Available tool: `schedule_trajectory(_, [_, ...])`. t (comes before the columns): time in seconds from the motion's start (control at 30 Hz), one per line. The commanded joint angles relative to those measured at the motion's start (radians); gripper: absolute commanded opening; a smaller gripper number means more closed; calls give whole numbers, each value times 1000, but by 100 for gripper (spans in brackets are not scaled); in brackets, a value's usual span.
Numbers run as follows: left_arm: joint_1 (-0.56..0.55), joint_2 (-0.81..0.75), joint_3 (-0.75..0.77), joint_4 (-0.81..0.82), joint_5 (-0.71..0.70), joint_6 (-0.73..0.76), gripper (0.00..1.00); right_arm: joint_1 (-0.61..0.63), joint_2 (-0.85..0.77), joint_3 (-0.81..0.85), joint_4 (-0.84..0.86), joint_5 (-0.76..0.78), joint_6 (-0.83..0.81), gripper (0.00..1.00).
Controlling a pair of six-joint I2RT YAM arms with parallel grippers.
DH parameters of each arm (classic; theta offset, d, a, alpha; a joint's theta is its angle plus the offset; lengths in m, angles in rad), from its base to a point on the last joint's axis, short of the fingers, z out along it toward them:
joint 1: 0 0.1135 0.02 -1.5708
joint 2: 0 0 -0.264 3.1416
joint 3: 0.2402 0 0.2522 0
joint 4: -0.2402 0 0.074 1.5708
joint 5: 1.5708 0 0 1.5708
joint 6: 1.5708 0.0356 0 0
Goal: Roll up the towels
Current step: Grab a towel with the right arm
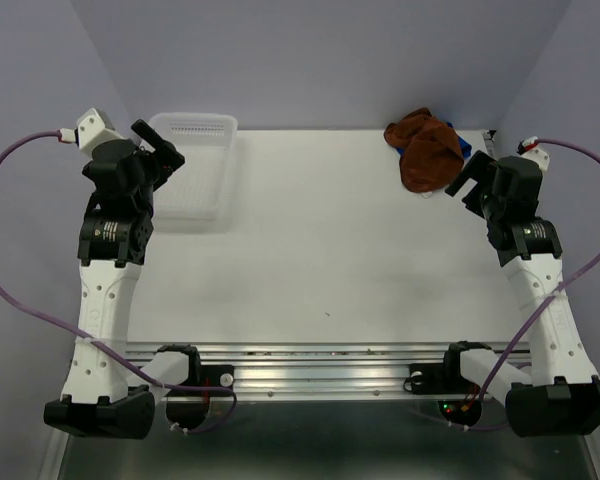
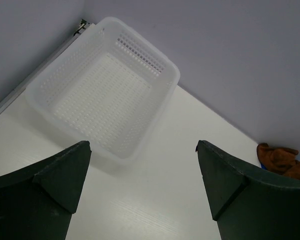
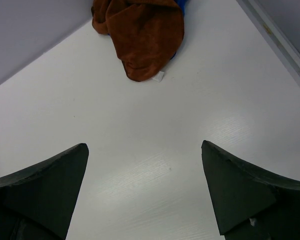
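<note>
Well, towels point(image 1: 427, 150) heaped at the desk's point(image 1: 330, 240) far right corner.
Rust-brown towel point(image 3: 140, 35) covers the blue towel point(image 3: 181, 5); soft, limp, so pinch an edge by the tag point(image 3: 159, 76). Left fingers point(image 2: 50, 180) and right fingers point(image 3: 45, 185) gape wide, empty.

rust-brown for the crumpled towel point(image 3: 142, 35), white for its small tag point(image 3: 159, 76), bright blue for the second towel point(image 3: 182, 6). white with a pattern of small holes for the plastic basket point(image 2: 140, 55). plain white for the table point(image 1: 330, 240), pale lilac for the walls point(image 1: 330, 60).
</note>
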State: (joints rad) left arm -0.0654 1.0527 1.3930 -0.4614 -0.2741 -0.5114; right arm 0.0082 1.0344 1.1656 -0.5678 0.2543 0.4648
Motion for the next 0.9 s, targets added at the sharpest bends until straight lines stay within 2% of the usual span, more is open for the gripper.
schedule_trajectory(0.0, [-2,-14,-9,30,-22,-15,99,1,-13,5,13,16,11,100])
schedule_trajectory(0.1, [-1,-3,-29,52,-4,-15,99,1,-13,0,19,19,9,100])
schedule_trajectory(0.23, [-2,23,-43,84,32,-7,99,1,6,-23,81,-50,-72,100])
schedule_trajectory(0.43, [-2,70,-45,132,81,2,99,1,154,40,178,-13,-109,100])
schedule_trajectory(0.53, [-2,86,-61,158,107,22,99,1,300,132,198,57,-121,100])
schedule_trajectory(0.7, [-2,101,-81,188,131,36,99,1,544,377,203,144,-271,100])
schedule_trajectory(0.87, [-1,112,-91,201,131,47,99,-62,786,578,201,70,-371,100])
